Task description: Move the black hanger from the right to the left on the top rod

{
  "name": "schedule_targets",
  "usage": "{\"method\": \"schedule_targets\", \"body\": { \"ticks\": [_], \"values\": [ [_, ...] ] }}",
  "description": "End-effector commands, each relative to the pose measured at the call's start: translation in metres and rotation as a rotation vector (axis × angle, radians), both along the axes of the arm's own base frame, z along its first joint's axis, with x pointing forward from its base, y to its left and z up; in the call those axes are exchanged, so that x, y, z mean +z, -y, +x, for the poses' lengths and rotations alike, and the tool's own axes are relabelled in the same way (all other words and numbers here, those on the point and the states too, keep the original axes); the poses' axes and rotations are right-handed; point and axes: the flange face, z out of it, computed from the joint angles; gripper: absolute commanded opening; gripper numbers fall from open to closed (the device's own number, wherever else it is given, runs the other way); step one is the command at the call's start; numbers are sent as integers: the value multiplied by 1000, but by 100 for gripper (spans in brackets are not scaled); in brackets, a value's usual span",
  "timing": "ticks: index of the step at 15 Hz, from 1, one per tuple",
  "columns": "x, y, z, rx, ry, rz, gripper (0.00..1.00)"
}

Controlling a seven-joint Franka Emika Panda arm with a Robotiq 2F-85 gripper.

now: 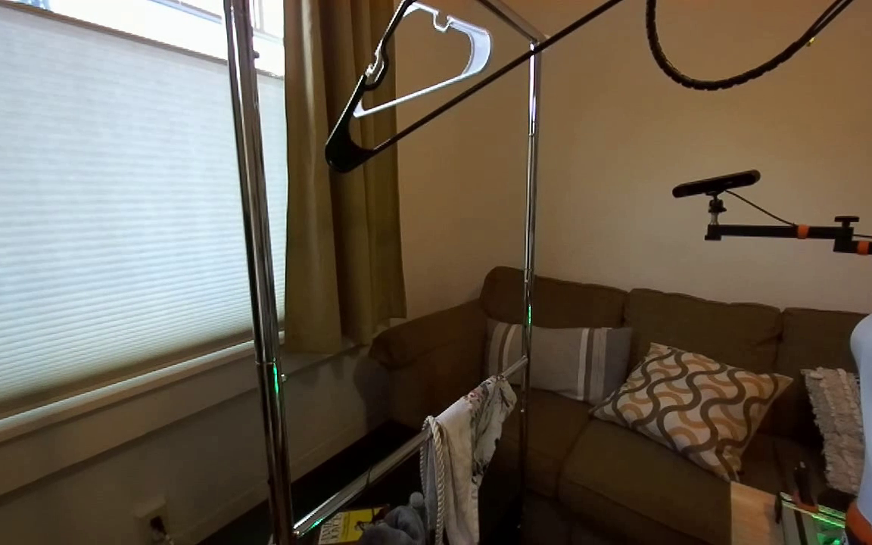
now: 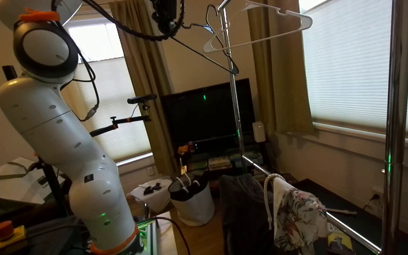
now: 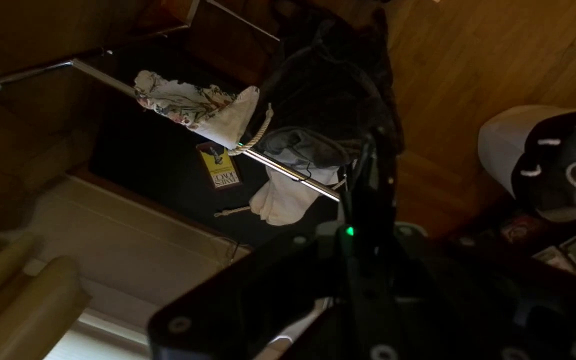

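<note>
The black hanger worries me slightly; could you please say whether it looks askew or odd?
The black hanger does look odd: in an exterior view its hook shows beside the top rod, not over it. It also looks tilted in both exterior views, though perspective may contribute.

A yellow book (image 3: 219, 167) lies on the black surface (image 3: 128, 135), in the wrist view between the low bar (image 3: 278, 168) and the edge by the wall (image 3: 143, 272). A flowery cloth (image 3: 188, 107) hangs on the bar. A white hanger (image 1: 484, 51) hangs up high. A striped pillow (image 1: 552, 362) and a wavy pillow (image 1: 697, 401) sit on a brown couch (image 1: 633, 469). A white basket (image 2: 193, 209) stands on the floor (image 2: 200, 237), near a TV (image 2: 204, 113).
</note>
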Motion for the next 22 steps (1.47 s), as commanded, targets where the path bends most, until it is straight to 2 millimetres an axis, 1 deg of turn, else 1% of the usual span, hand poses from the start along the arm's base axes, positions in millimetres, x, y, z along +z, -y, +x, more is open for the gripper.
{"method": "schedule_targets", "body": {
  "ticks": [1, 4, 6, 9, 12, 13, 14, 15, 16, 17, 20, 22],
  "values": [
    [4, -11, 1, -101, -19, 38, 1],
    [12, -16, 4, -171, 8, 89, 1],
    [16, -20, 7, -178, 17, 101, 1],
    [27, -25, 6, -174, 61, 95, 1],
    [36, -28, 9, -133, 112, 79, 1],
    [36, -27, 13, -143, 114, 76, 1],
    [35, -22, 12, -145, 102, 50, 1],
    [32, -25, 11, -149, 103, 74, 5],
    [32, -24, 14, -150, 107, 67, 5],
    [32, -24, 18, -160, 109, 81, 1],
    [32, -36, 30, -153, 147, 93, 1],
    [33, -47, 37, -135, 185, 88, 1]
  ]
}}
